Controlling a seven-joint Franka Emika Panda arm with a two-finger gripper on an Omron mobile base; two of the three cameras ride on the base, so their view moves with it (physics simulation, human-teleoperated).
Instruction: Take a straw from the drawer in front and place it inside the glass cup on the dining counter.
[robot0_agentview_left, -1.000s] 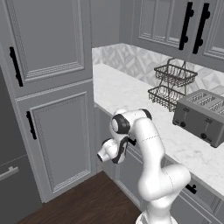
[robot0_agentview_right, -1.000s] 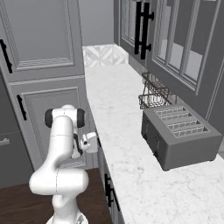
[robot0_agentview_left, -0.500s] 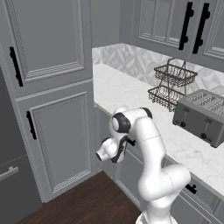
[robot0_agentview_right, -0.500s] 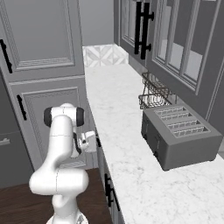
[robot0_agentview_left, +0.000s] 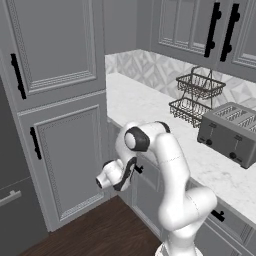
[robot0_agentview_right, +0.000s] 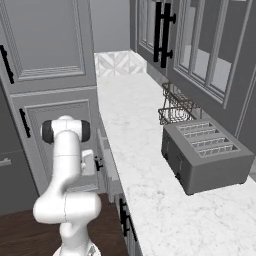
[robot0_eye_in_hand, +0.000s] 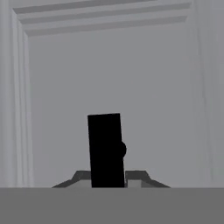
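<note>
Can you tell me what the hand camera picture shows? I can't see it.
A black bar handle stands right in front of the camera, very close, on the panelled grey drawer front. The two dark fingertips of the gripper peek out on either side of the handle's bottom; whether they squeeze it is unclear.

Grey panelled drawer (robot0_eye_in_hand: 131, 87) w/ black handle (robot0_eye_in_hand: 105, 151)

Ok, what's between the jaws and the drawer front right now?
In the hand view, the drawer's black bar handle stands upright between the jaws, with the panelled grey drawer front right behind it. Nothing else shows in that stretch.
</note>
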